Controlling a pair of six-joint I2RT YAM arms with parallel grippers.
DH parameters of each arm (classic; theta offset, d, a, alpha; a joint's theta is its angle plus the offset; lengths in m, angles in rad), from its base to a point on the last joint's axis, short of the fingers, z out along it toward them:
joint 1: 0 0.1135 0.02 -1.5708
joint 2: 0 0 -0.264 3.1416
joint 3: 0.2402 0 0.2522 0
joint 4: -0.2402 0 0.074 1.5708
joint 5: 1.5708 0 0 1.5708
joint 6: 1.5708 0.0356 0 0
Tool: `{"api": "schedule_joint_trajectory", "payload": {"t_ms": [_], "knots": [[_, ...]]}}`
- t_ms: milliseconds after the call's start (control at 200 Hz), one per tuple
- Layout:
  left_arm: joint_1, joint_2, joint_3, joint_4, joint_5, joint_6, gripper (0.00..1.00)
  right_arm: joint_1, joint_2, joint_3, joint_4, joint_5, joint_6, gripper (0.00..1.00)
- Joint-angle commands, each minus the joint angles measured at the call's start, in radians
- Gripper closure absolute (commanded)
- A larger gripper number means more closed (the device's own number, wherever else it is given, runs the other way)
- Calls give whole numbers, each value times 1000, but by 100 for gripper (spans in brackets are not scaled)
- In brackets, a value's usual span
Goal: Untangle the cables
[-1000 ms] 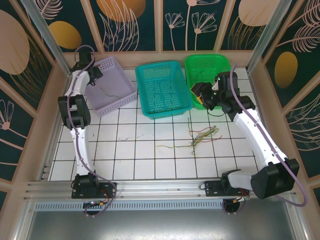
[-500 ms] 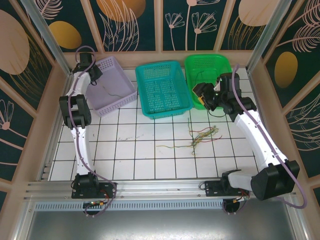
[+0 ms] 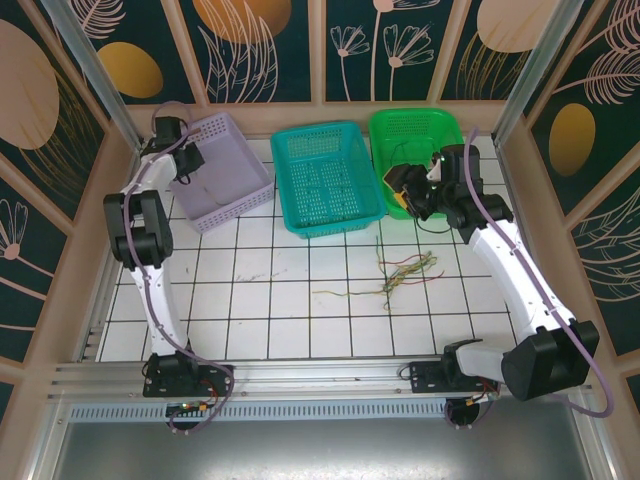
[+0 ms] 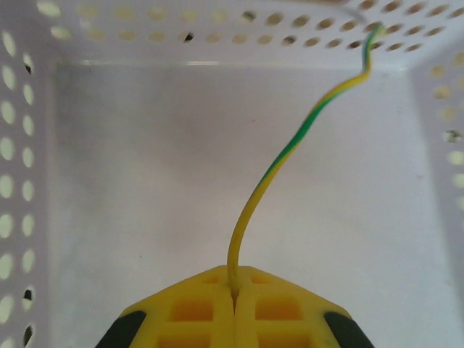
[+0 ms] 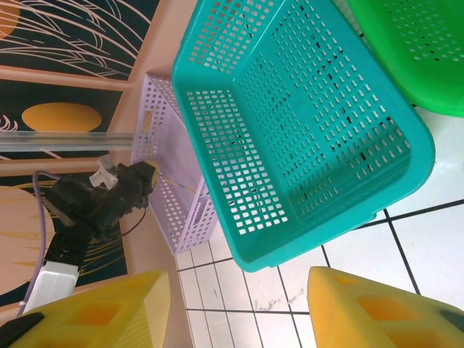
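Several thin cables point(image 3: 405, 270) lie in a loose tangle on the white tiled table point(image 3: 270, 310). They are green, yellow and reddish-brown. The tangle sits on the right side of the table, in front of the teal basket point(image 3: 325, 180) and the green basket point(image 3: 415, 130), and it touches neither one. One long strand runs out of the tangle to the left.

One more wire, a yellow and green cable point(image 4: 302, 127), is far from the others. It is inside the lilac basket point(image 3: 235, 165) at the back left. The left gripper point(image 4: 233, 279) has its two yellow fingers pressed tight together, and the end of this cable is pinched between them. From there the cable bends away across the pale basket floor toward the far wall with its round holes. You cannot tell if it touches the floor. From above, the left gripper point(image 3: 188, 160) is over the left part of the lilac basket.

The right gripper point(image 5: 239, 304) has its yellow fingers point(image 5: 366, 308) spread wide with nothing between them. From above, the right gripper point(image 3: 402, 195) is at the near corner of the green basket, just beside the teal basket, behind the tangle.
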Motion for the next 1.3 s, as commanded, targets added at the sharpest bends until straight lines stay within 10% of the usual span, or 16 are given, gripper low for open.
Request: {"api": "schedule_joint_trajectory", "payload": {"t_ms": [0,470,571,726,1296], "knots": [[-12,-92,-51,73,40,68,100,-6,-25,-17,26,-24,-3,47],[-14,26,36,-148,18,62,100,-6,-89,-42,-14,-18,-7,47],[-16,38,91,-199,-29,32,52,-6,-105,-52,-24,-9,-7,47],[-29,-12,97,-241,-104,-15,32,-6,-122,-63,-26,0,-3,47],[-212,-405,-28,-235,-44,-157,38,-154,-227,-250,-261,199,132,50]]}}
